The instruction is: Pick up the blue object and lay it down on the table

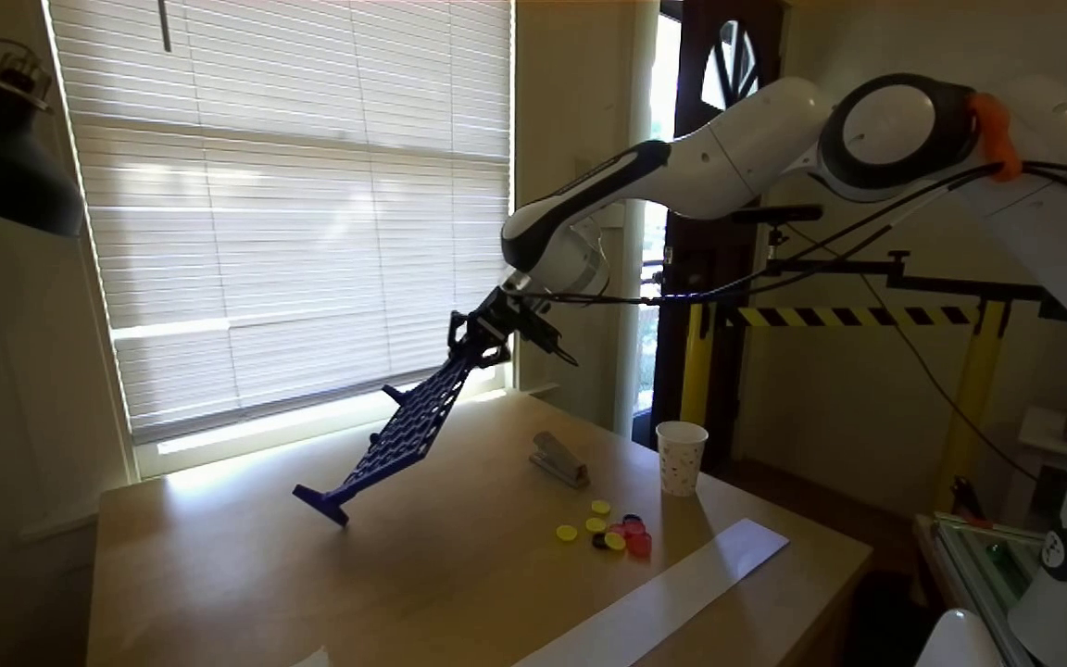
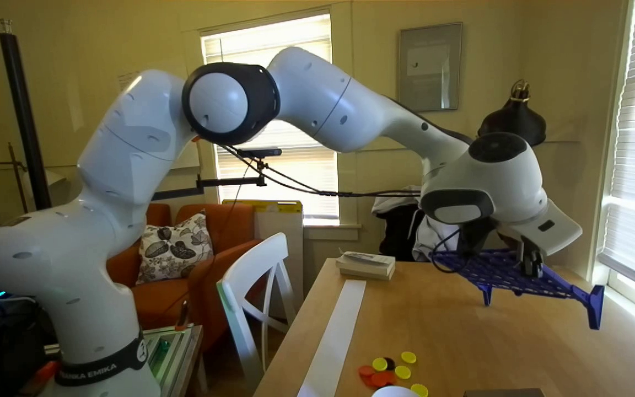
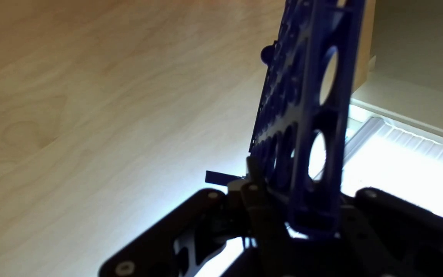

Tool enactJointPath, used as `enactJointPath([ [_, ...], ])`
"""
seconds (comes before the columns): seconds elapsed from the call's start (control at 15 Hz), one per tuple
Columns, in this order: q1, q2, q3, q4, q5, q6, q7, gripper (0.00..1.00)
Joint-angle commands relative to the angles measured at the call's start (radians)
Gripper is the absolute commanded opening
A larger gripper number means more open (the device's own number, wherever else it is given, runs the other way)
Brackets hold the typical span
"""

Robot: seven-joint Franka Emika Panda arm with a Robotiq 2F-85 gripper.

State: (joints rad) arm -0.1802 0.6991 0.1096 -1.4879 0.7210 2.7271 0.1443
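Table [image 1: 459, 547] from different sides in both exterior views, close under the wrist view.

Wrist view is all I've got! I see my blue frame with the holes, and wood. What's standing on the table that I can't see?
Observer: In an exterior view, a speckled paper cup stands upright on the table.

Operator: Ooh! Is my frame level or sloping?

Observer: Sloping. In an exterior view, the blue Connect Four-style frame runs downward from the gripper to a wide foot.

Speckled cup [image 1: 681, 459] near a probable stapler [image 1: 559, 456]
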Motion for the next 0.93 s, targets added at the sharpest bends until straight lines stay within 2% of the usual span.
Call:
enactJointPath([
  [0.0, 0.003, -0.001, -0.004, 0.001, 0.001, -0.002, 0.001, 0.2],
  [0.2, 0.003, -0.001, -0.004, 0.001, 0.001, -0.002, 0.001, 0.2],
  [0.27, 0.007, 0.008, -0.001, 0.0, 0.0, 0.022, -0.018, 0.05],
  [0.4, 0.017, 0.016, -0.001, -0.003, -0.002, 0.042, -0.028, 0.05],
  [0.87, -0.001, 0.038, 0.063, -0.039, 0.048, 0.117, -0.117, 0.05],
])
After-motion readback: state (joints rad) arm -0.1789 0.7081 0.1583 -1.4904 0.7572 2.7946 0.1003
